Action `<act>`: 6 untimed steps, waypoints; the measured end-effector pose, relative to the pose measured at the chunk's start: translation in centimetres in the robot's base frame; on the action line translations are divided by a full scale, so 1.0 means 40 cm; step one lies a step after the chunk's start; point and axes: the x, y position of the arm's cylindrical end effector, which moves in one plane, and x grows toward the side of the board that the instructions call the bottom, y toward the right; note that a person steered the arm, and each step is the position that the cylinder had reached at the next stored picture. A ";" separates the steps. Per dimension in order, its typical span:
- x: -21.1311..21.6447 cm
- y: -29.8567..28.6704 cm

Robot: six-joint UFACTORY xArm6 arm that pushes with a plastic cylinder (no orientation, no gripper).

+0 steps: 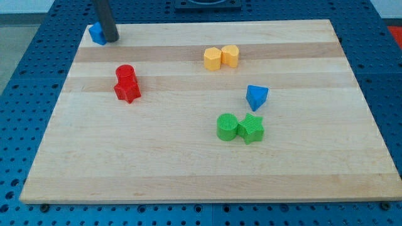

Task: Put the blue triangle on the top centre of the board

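Observation:
The blue triangle lies on the wooden board, right of centre, just above the green pair. My tip is at the board's top left corner, touching the right side of a second blue block whose shape is partly hidden by the rod. The tip is far to the left of the blue triangle.
A yellow hexagon and a yellow heart sit side by side near the top centre. A red cylinder and a red star touch at the left. A green cylinder and a green star touch below the triangle.

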 end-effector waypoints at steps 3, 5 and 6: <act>0.061 0.148; 0.141 0.157; 0.203 0.157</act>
